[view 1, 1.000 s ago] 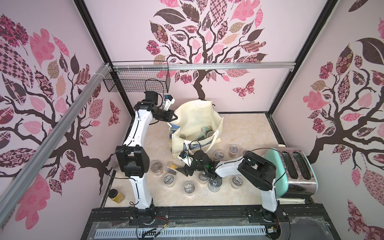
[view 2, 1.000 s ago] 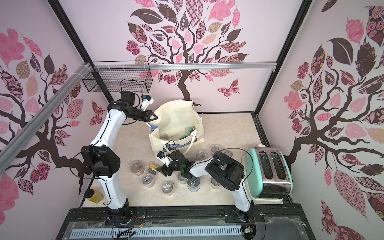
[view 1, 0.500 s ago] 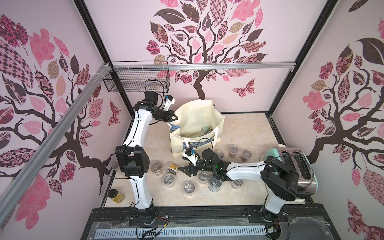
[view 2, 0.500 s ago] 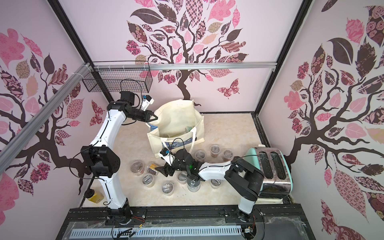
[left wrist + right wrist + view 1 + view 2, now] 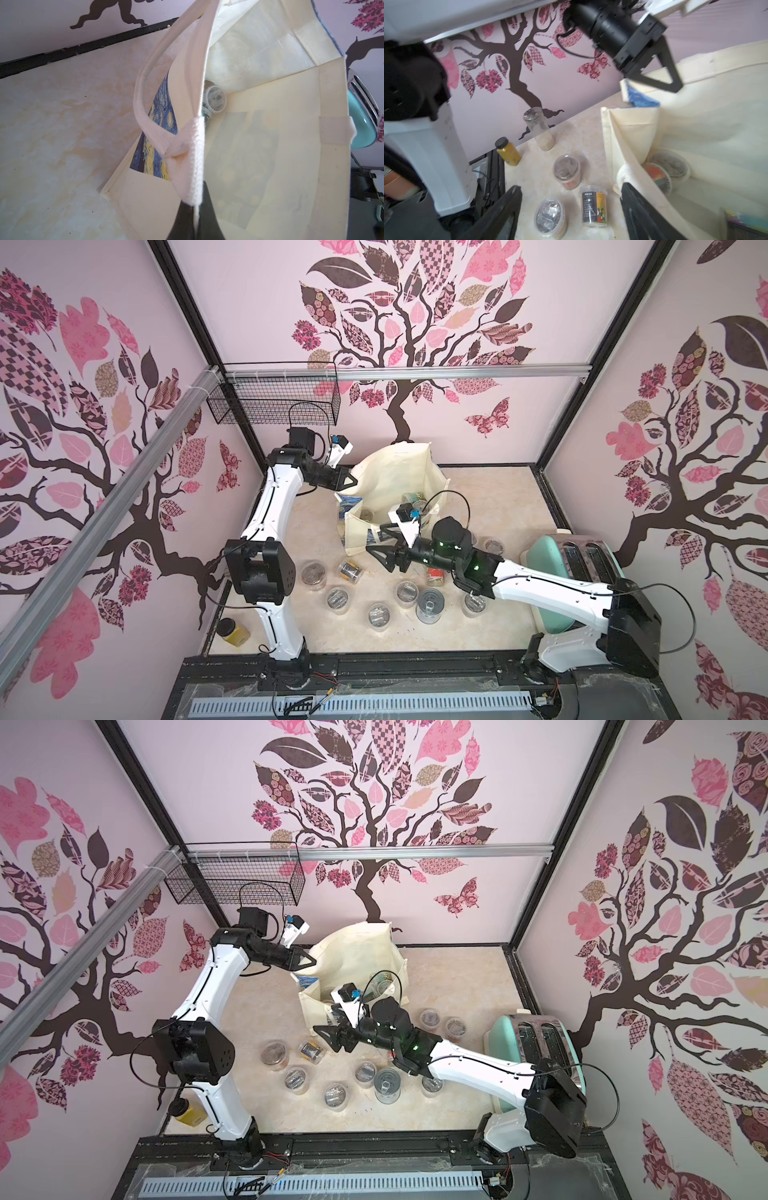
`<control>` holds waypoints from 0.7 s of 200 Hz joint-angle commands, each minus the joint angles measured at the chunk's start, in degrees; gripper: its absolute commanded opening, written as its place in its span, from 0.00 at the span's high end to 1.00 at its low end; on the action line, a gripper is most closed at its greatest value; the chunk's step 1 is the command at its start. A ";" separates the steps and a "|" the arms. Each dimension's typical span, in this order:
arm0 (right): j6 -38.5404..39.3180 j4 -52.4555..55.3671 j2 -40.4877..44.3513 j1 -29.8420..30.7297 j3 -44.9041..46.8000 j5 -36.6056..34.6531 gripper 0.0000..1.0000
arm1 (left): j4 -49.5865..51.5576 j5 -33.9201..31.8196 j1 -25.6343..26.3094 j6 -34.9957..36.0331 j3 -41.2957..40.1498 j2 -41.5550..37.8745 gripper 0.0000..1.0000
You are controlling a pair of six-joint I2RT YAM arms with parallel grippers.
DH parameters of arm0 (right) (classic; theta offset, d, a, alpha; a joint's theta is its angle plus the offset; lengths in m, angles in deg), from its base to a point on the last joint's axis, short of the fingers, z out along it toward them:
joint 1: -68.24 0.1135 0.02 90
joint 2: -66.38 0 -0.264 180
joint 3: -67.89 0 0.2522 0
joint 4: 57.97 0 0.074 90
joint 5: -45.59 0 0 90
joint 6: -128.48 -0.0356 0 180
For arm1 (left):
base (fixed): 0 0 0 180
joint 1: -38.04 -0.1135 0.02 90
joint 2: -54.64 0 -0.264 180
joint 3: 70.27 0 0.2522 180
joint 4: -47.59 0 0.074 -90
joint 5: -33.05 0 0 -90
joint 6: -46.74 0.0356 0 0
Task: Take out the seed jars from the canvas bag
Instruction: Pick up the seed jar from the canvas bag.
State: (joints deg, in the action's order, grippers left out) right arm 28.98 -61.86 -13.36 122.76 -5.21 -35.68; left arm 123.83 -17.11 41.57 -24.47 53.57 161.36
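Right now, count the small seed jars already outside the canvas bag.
9 seed jars: five left of the tin can, one lying; two by it under the right arm; two near the toaster. The arms may hide more.

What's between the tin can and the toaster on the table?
One seed jar stands between the tin can and the toaster, partly under the right arm; both top views show it.

Mint toaster [image 5: 582, 560], slots up; wire basket [image 5: 274, 404] in back corner; yellow black-lidded jar [image 5: 234, 633]; tin can [image 5: 431, 605] upright.
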 commanded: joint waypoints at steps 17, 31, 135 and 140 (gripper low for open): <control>0.41 21.83 -4.66 -1.56 -13.38 -10.74 0.19 | 2.13 -2.00 4.02 8.34 -6.72 -5.25 1.00; 0.71 24.48 -4.90 -2.21 -14.52 -11.63 0.19 | 1.53 -2.41 5.41 10.72 -9.55 -7.37 1.00; -1.65 38.13 -11.31 -6.88 -14.54 -13.42 0.22 | -1.88 1.13 7.80 13.53 -18.59 -16.57 1.00; -2.08 37.96 -11.67 -6.93 -13.99 -14.19 0.22 | -2.53 0.41 7.83 13.44 -18.55 -16.81 1.00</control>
State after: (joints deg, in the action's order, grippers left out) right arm 27.13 -27.96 -22.52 115.70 -19.74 -46.69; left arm 123.30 -17.68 48.83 -12.62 35.48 147.15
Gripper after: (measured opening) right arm 0.780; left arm 0.046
